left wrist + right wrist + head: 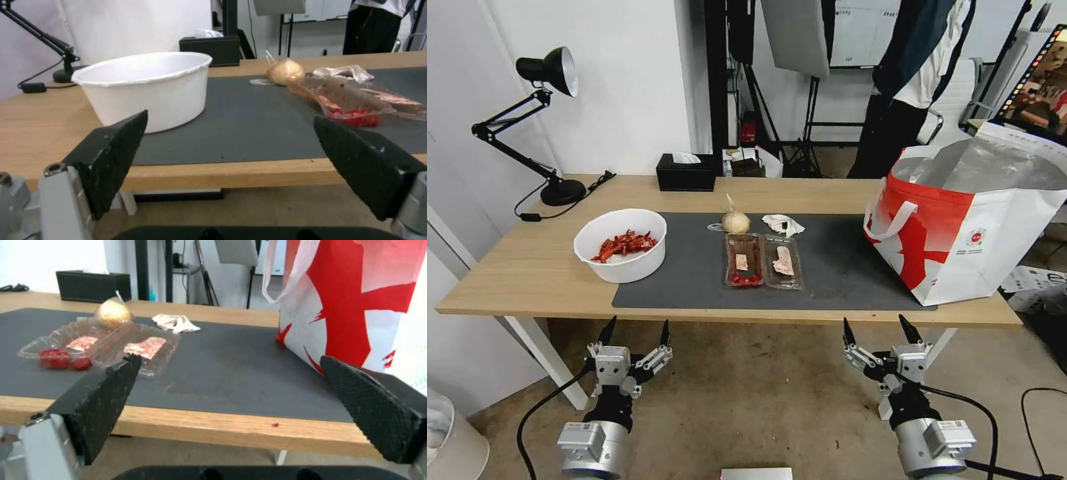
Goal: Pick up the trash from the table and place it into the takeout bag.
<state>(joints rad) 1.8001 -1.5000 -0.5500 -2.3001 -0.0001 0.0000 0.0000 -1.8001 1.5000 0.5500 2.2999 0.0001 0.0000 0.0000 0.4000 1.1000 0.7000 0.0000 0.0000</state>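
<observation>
I have both grippers, left and right, spread apart in front of the tabletop edge, trash untouched

No legible text in any view; the takeout bag bears a small round red logo with lines of print beneath, too small to read

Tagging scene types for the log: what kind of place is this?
Probably a lab or studio set up as an office desk: light-wood table with desk lamp, photo light stands behind, bare floor.
</observation>
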